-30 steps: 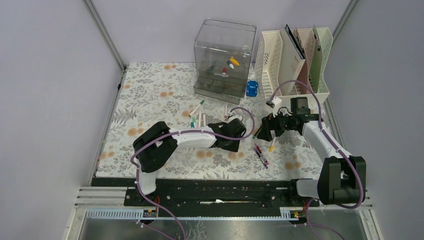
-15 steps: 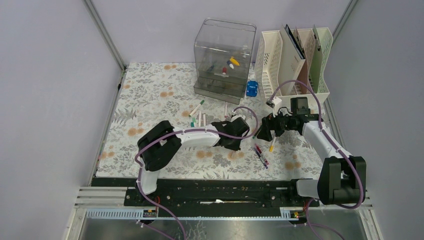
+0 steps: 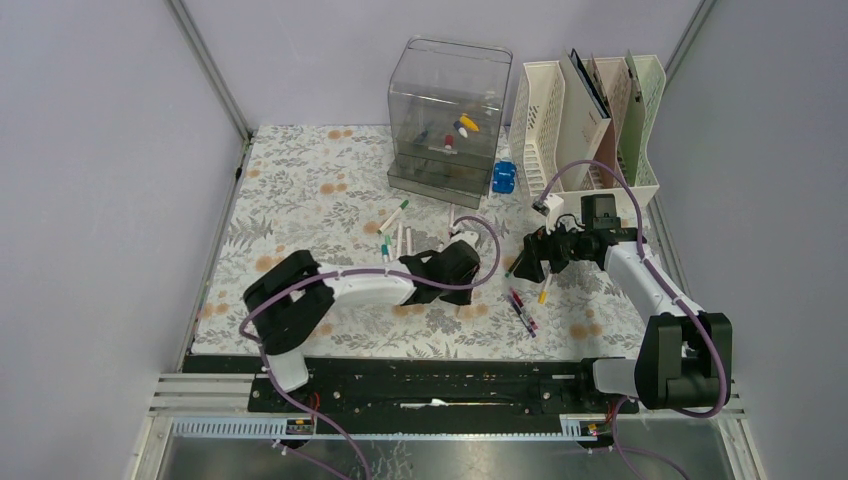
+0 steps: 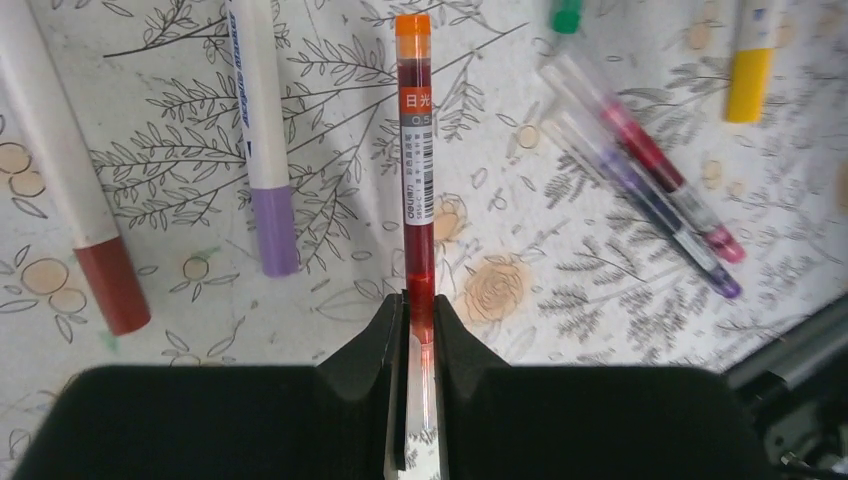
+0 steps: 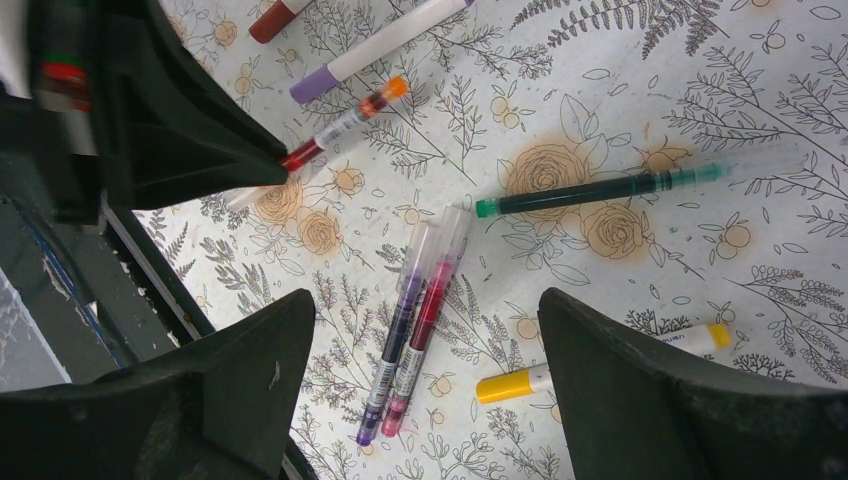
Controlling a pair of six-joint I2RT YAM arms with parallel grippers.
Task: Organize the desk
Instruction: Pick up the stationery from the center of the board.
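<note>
Tightly, left gripper [image 4: 421, 322] pinches slim translucent red pen [image 4: 415, 150]; desk [image 4: 200, 330] cloth leaf-printed.

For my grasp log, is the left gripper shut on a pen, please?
Shut: the left gripper fingers pinch the red pen.

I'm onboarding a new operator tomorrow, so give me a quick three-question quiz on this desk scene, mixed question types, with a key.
1. True or false: the left gripper is shut on the red pen.
2. What lies parallel alongside the purple pen? A) pink pen B) scissors C) eraser
3. Fill in: the right gripper is ___ (open or shut).
Key: 1 true; 2 A; 3 open.
</note>
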